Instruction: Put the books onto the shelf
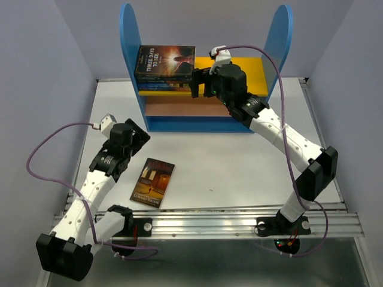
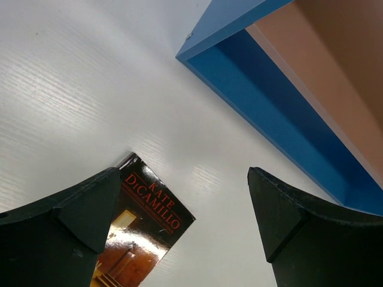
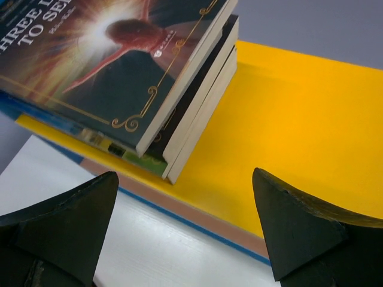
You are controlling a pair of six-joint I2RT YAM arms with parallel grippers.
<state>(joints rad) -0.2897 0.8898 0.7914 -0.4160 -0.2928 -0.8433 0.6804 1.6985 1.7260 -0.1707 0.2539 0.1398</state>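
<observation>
A stack of books (image 1: 164, 64) lies flat on the yellow upper board (image 1: 254, 75) of the shelf (image 1: 281, 42), at its left end; the top cover reads "Three Days to See" (image 3: 114, 54). One dark book (image 1: 152, 182) lies flat on the table, its cover reading "Kate DiCamillo" (image 2: 146, 209). My right gripper (image 1: 200, 82) hovers open just right of the stack, nothing between its fingers (image 3: 293, 221). Above the table, near the lone book's top edge, my left gripper (image 1: 136, 133) hangs open and empty, with its fingers (image 2: 90, 203) wide apart.
The shelf's brown middle board (image 1: 179, 104) and blue base (image 2: 269, 107) stand behind the lone book. A metal rail (image 1: 227, 224) runs along the table's near edge. Grey walls close in on both sides.
</observation>
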